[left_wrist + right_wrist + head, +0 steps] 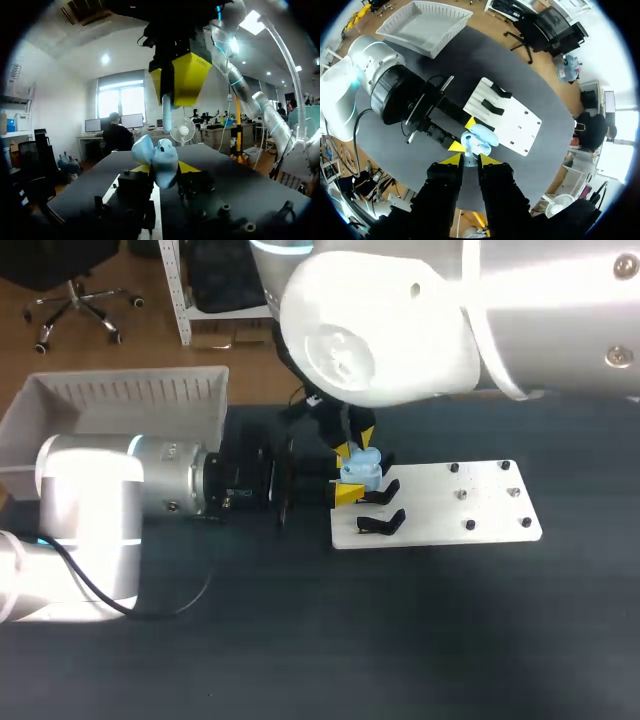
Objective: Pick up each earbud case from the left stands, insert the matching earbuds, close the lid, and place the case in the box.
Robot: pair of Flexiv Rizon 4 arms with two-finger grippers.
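The pale blue, rounded earbud case point(362, 468) point(156, 159) point(481, 139), lid open, sits above the left end of a white drilled mounting plate point(470, 510) point(515, 120), clamped from two sides by the yellow tips of the left tool point(348, 472) point(165, 167) point(463, 134). That arm reaches in level from the left. Directly over the case, the right tool point(355, 440) point(167, 95) point(470, 160) points straight down, its fingers closed on a small pale earbud point(166, 114) point(470, 156) whose stem hangs just above the open case. Two black clip-shaped stands point(382, 523) point(492, 106) sit on the plate's left end, just beside and nearer than the case. A white slatted plastic box point(130, 390) point(425, 22) rests at the far left of the dark bench point(400, 640), well apart from the plate.
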